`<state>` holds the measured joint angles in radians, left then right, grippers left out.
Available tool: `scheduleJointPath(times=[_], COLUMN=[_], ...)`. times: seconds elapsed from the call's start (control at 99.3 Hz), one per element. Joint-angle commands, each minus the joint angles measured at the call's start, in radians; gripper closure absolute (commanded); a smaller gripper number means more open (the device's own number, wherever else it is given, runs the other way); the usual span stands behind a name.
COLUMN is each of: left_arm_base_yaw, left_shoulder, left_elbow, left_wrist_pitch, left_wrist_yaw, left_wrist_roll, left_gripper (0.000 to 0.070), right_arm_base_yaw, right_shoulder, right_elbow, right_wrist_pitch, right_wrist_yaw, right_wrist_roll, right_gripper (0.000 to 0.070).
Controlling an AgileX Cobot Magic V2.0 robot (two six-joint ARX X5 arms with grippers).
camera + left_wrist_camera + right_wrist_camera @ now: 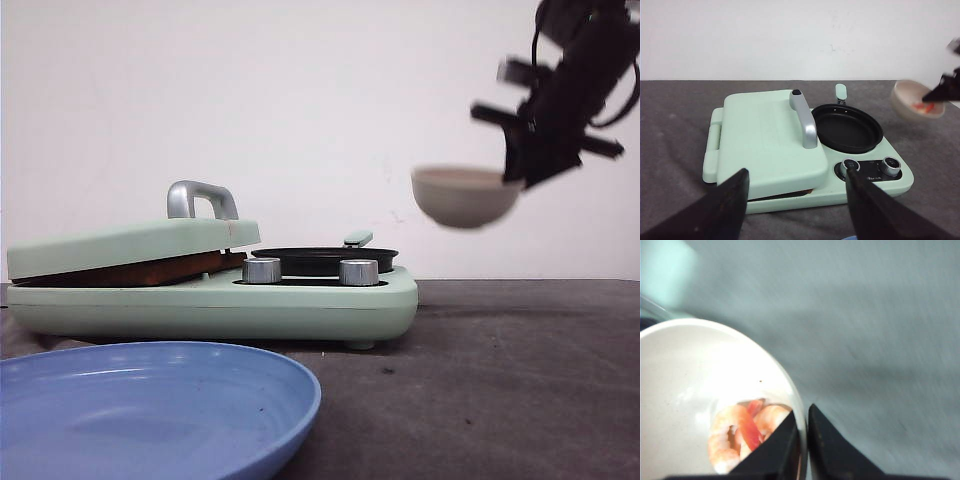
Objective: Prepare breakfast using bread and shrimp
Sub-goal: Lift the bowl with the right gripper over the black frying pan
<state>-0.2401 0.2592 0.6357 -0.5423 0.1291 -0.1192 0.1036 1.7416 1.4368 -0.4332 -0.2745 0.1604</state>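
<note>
My right gripper [515,170] is shut on the rim of a white bowl [463,196], held in the air to the right of the mint-green breakfast maker [300,300]. Orange-pink shrimp [742,435] lie in the bowl [695,385], with one finger inside the rim and one outside. The shrimp [926,107] also show from the left wrist view. A brown edge of bread [130,270] shows under the shut lid [765,135] of the maker. My left gripper [797,200] hangs open in front of the maker, holding nothing.
The maker has a round black frying pan [847,127] on its right half and two silver knobs [262,270] in front. A blue plate [150,410] lies on the dark table near the front left edge. A white wall stands behind.
</note>
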Motion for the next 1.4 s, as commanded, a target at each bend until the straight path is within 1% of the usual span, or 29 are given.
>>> scheduleJointPath(times=[0.0, 0.141, 0.242, 0.373, 0.473, 0.584, 0.715, 0.926, 0.987, 1.107, 1.178, 1.299, 1.389], left_arm_base_yaw=[-0.002, -0.002, -0.002, -0.002, -0.002, -0.002, -0.002, -0.002, -0.002, -0.002, -0.002, -0.002, -0.002], left_shoulder=[0.000, 0.000, 0.000, 0.000, 0.000, 0.000, 0.000, 0.000, 0.000, 0.000, 0.000, 0.000, 0.000], left_elbow=[0.003, 0.003, 0.003, 0.003, 0.003, 0.003, 0.003, 0.003, 0.003, 0.003, 0.003, 0.003, 0.003], left_wrist_pitch=[0.010, 0.010, 0.010, 0.009, 0.004, -0.009, -0.020, -0.018, -0.019, -0.019, -0.019, -0.019, -0.019], left_wrist_yaw=[-0.003, -0.003, -0.003, -0.003, -0.003, -0.003, -0.003, -0.003, -0.003, -0.003, -0.003, -0.003, -0.003], left_wrist_roll=[-0.002, -0.002, -0.002, -0.002, -0.002, -0.002, -0.001, 0.003, 0.006, 0.012, 0.024, 0.033, 0.039], left_gripper=[0.0389, 0.0389, 0.0388, 0.0389, 0.0389, 0.0389, 0.0389, 0.0389, 0.0389, 0.0389, 0.0389, 0.0389, 0.0389], right_arm_base_yaw=[0.020, 0.073, 0.117, 0.184, 0.235, 0.278, 0.321, 0.361, 0.372, 0.394, 0.403, 0.410, 0.421], right_shoulder=[0.000, -0.015, -0.015, -0.015, -0.015, -0.015, -0.015, -0.015, -0.015, -0.011, -0.004, 0.019, 0.047], right_elbow=[0.018, 0.018, 0.018, 0.018, 0.018, 0.018, 0.018, 0.018, 0.018, 0.018, 0.018, 0.018, 0.017], right_wrist_pitch=[0.034, 0.113, 0.160, 0.247, 0.331, 0.414, 0.497, 0.554, 0.560, 0.568, 0.581, 0.618, 0.652], right_wrist_yaw=[-0.020, -0.050, -0.048, 0.008, 0.062, 0.101, 0.149, 0.189, 0.237, 0.375, 0.407, 0.412, 0.469], right_wrist_roll=[0.037, 0.043, 0.042, 0.028, -0.009, -0.080, -0.186, -0.357, -0.401, -0.488, -0.520, -0.540, -0.541], right_gripper=[0.0698, 0.0698, 0.0698, 0.0698, 0.0698, 0.0698, 0.0698, 0.0698, 0.0698, 0.0698, 0.0698, 0.0698, 0.0698])
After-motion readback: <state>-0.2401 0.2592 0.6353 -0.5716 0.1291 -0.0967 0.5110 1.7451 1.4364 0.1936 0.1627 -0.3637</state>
